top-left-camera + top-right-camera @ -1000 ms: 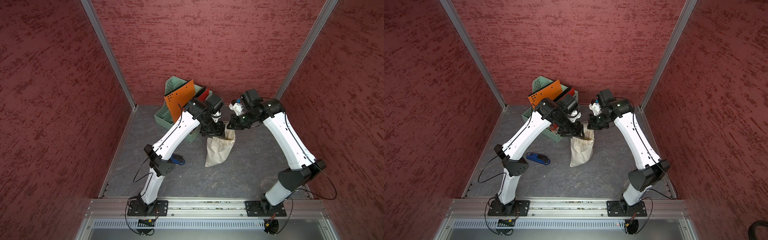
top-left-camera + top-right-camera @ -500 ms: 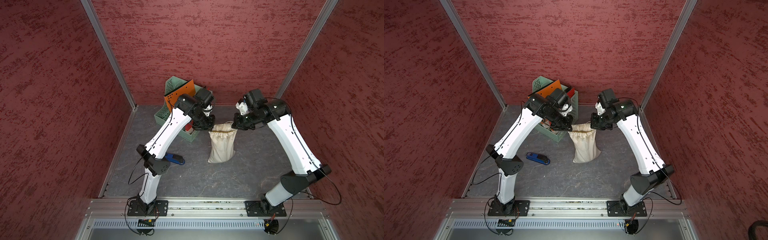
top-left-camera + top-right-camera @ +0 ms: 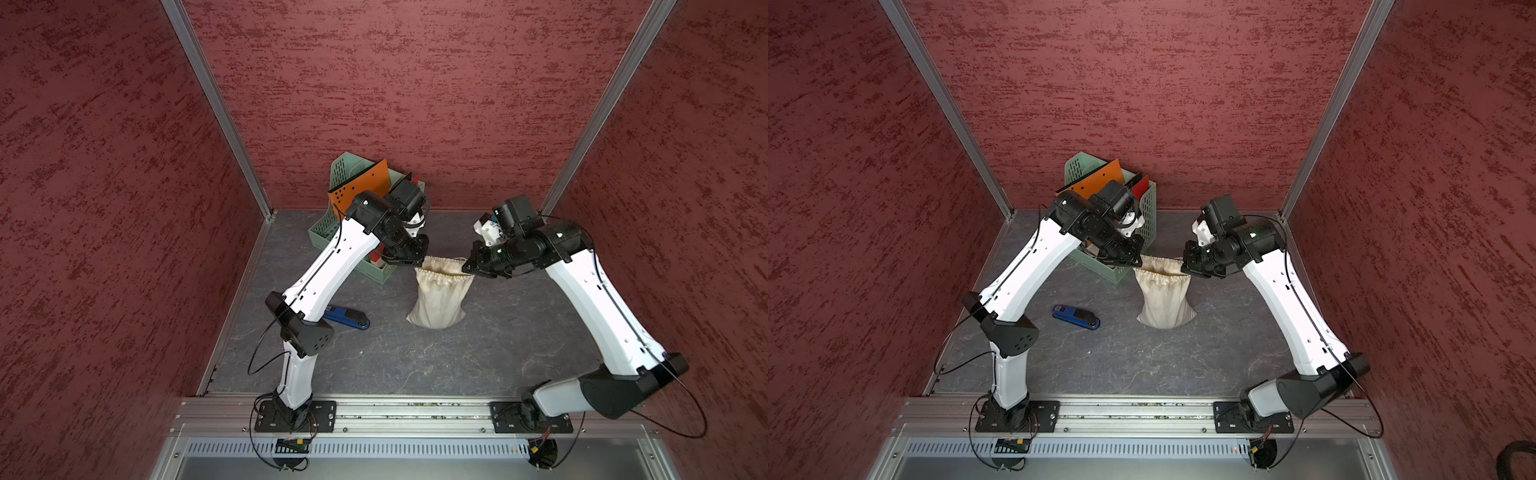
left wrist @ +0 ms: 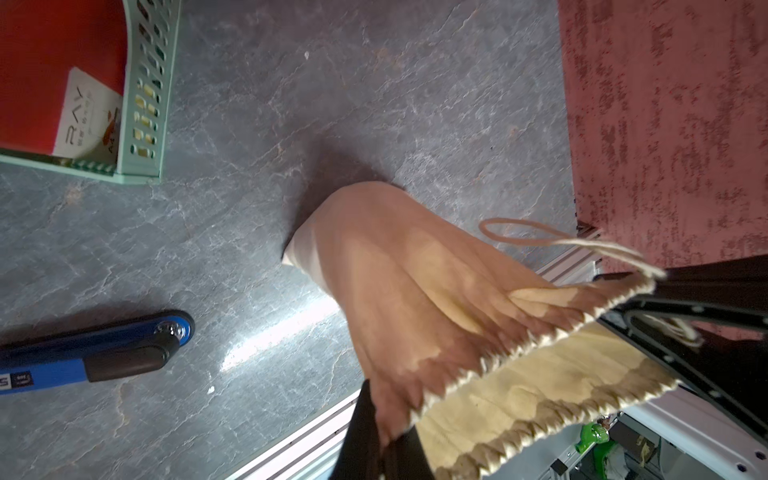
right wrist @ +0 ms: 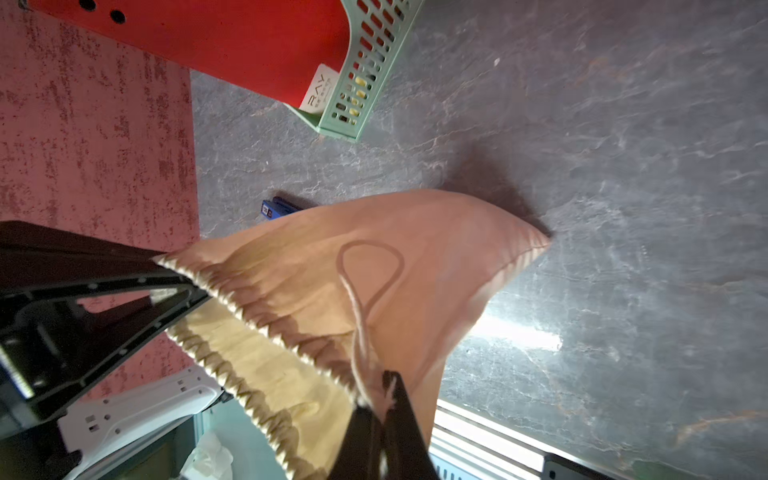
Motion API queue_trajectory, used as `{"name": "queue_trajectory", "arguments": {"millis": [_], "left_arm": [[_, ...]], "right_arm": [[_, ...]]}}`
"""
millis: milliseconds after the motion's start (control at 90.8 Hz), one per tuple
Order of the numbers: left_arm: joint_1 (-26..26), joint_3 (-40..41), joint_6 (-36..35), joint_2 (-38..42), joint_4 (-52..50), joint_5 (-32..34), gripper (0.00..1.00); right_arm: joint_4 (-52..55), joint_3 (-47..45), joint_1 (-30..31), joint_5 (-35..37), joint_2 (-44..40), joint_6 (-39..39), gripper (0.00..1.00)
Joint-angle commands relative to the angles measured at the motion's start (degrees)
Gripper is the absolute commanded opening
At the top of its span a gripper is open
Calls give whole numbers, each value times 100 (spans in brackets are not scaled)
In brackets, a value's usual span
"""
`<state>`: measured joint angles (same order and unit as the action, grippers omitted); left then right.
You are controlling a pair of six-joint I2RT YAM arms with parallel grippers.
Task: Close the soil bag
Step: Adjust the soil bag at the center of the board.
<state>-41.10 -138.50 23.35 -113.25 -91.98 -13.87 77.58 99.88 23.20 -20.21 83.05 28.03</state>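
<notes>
Two pinch points on the soil bag (image 3: 438, 299): clamps its gathered rim in the left claw (image 3: 410, 261), clamps the opposite rim and cord (image 5: 365, 266) in the right claw (image 3: 471, 268). Hangs stretched between both claws, mouth agape, bottom on desk (image 3: 415, 365) below.

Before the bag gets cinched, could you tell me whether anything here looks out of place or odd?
No spill or tear shows. The soil bag gapes wide at the mouth, stretched between the left gripper and right gripper pinching opposite rim ends, its cord loop slack against the cloth. The orange folder leans askew in the green rack.
</notes>
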Motion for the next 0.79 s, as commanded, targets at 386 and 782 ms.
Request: {"name": "queue_trajectory", "arguments": {"millis": [386,782], "left_arm": [[170,-54,-277,181,-871,208,4],[259,-81,-374,187,-877,109,5]], "right_arm": [[408,848,-102,-33,789,-889,55],[-582,445,-99,544,67,-571,0]]}}
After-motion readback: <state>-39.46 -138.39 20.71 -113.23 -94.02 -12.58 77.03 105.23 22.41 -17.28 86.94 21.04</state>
